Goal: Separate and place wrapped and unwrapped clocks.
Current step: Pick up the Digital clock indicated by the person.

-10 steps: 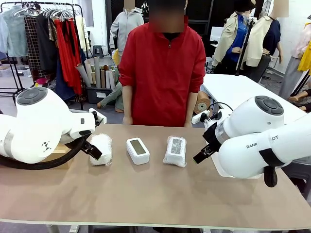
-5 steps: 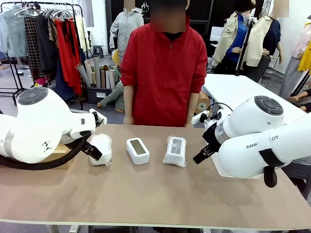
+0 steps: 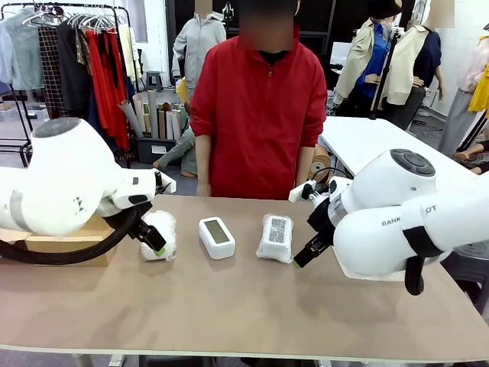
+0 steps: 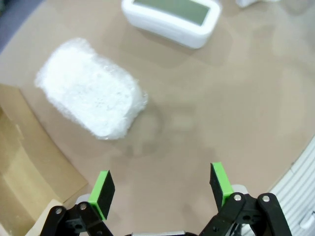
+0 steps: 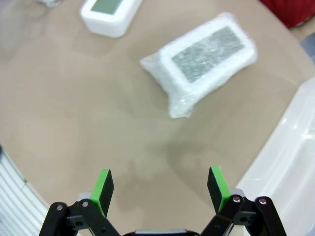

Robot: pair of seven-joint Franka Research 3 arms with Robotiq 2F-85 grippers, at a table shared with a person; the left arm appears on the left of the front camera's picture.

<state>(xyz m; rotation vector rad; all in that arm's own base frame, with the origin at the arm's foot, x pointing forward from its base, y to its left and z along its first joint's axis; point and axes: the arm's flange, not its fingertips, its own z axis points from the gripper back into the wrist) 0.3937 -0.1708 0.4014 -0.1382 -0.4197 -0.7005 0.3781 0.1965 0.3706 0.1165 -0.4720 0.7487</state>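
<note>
Three clocks are laid in a row across the middle of the surface (image 3: 229, 306), none touching another. The left wrapped clock (image 3: 158, 235) is bundled so thickly in crinkled plastic that no screen can be made out. The bare clock (image 3: 217, 237) is set in the middle, grey screen up. On the right wrapped clock (image 3: 276, 238) a grey screen is seen through the wrap.

The left pincer (image 4: 160, 189) is held wide open with nothing between its green pads (image 4: 102, 189). It is poised over bare surface just beside the left wrapped clock and is not touching it. A cardboard box (image 3: 69, 248) is seen at that end of the surface.

The right pincer (image 5: 160, 189) is likewise spread wide and empty, near the right wrapped clock but apart from it.

A person (image 3: 260, 115) in red is stood at the far edge.
</note>
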